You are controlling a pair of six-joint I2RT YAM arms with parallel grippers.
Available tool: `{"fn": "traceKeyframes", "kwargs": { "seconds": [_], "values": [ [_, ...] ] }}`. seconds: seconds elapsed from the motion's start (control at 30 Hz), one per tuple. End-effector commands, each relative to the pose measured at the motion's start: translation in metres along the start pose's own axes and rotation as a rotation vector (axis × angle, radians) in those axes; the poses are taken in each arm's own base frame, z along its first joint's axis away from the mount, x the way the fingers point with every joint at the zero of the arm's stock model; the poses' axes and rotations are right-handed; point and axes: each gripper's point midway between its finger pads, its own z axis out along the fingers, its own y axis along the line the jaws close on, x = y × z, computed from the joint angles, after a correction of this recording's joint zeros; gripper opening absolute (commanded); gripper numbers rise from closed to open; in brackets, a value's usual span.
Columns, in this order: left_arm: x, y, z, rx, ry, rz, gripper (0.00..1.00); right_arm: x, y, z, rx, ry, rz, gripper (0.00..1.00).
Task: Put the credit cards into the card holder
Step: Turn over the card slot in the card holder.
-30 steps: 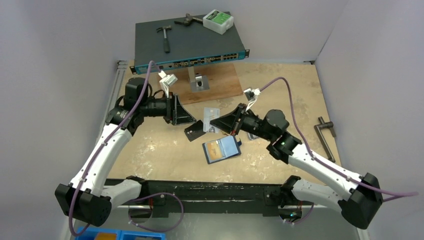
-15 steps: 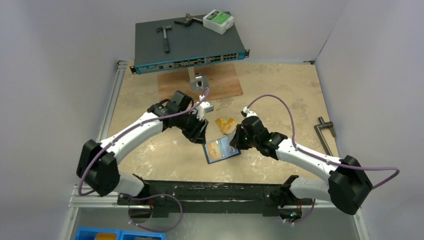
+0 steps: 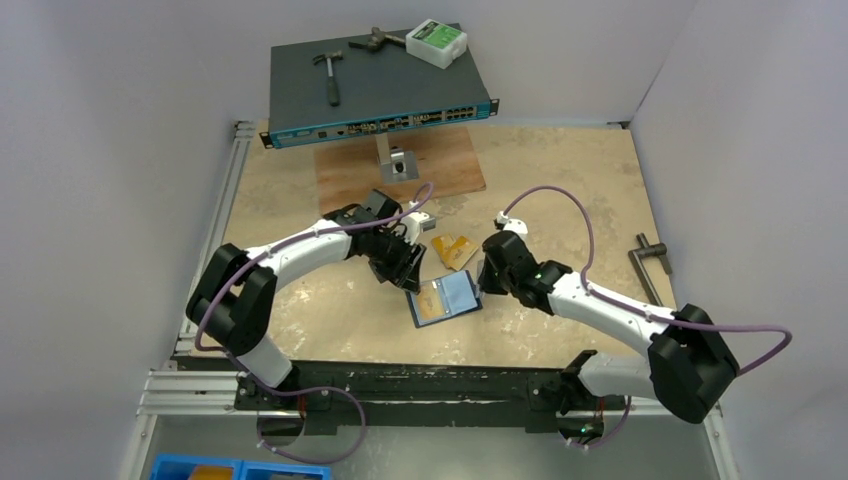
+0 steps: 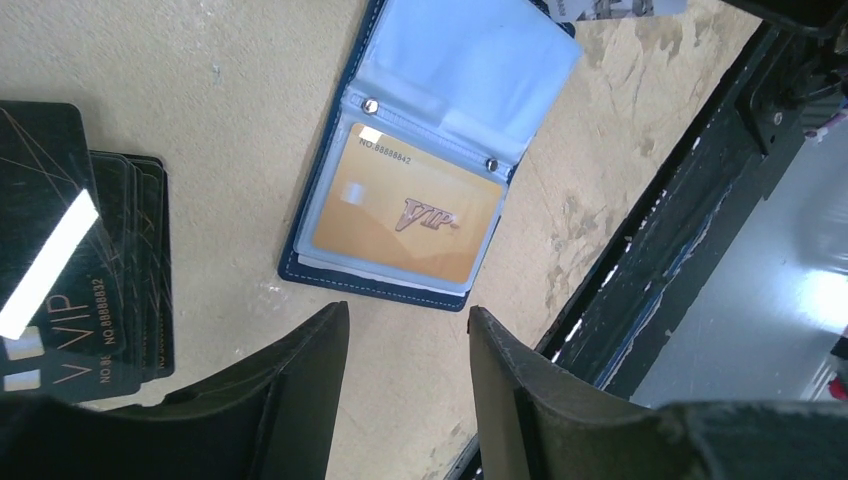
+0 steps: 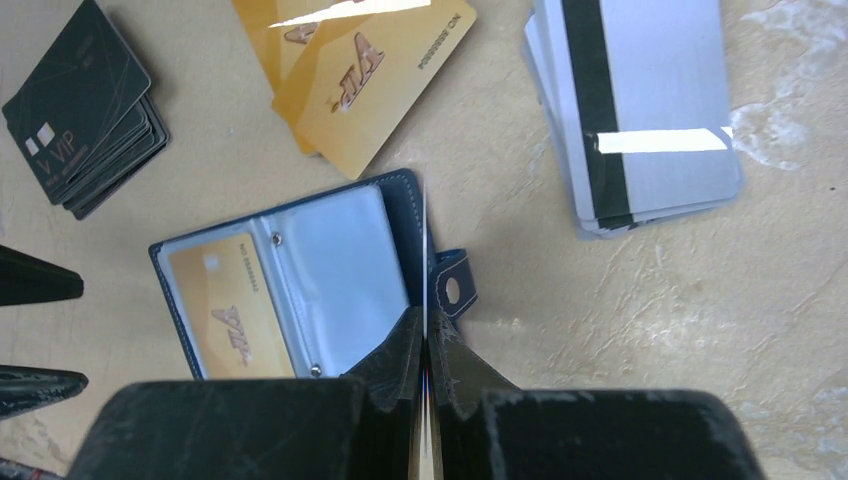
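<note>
Step in hand: loading cards. Card holder (image 3: 445,297) lies open on the tabletop (image 3: 330,320) between the arms, with one gold VIP card (image 4: 405,215) already sleeved.

Left fingers (image 4: 290,390) are spread and empty, just off the holder's edge, with the black card stack (image 4: 70,260) beside them.

Right fingers (image 5: 465,375) are clenched at the snap tab (image 5: 450,285). A thin pale edge shows between them; card or sleeve, cannot tell.

Next, probably: seat a card in a free sleeve.

Versus half a second earlier: left elbow drawn in, holder unmoved.

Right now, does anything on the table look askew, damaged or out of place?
Nothing looks damaged. The loose black cards, orange-gold cards and silver-grey striped cards lie in fanned, unsquared piles. The dark navy folding card holder lies open flat, one gold card sleeved.
</note>
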Motion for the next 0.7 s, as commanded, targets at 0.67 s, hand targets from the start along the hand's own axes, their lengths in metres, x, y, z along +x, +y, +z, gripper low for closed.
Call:
{"fn": "traceKeyframes", "kwargs": {
  "seconds": [0.67],
  "values": [
    [0.007, 0.003, 0.016, 0.008, -0.007, -0.018, 0.46, -0.022, 0.012, -0.006, -0.091, -0.064, 0.033, 0.00]
  ]
}}
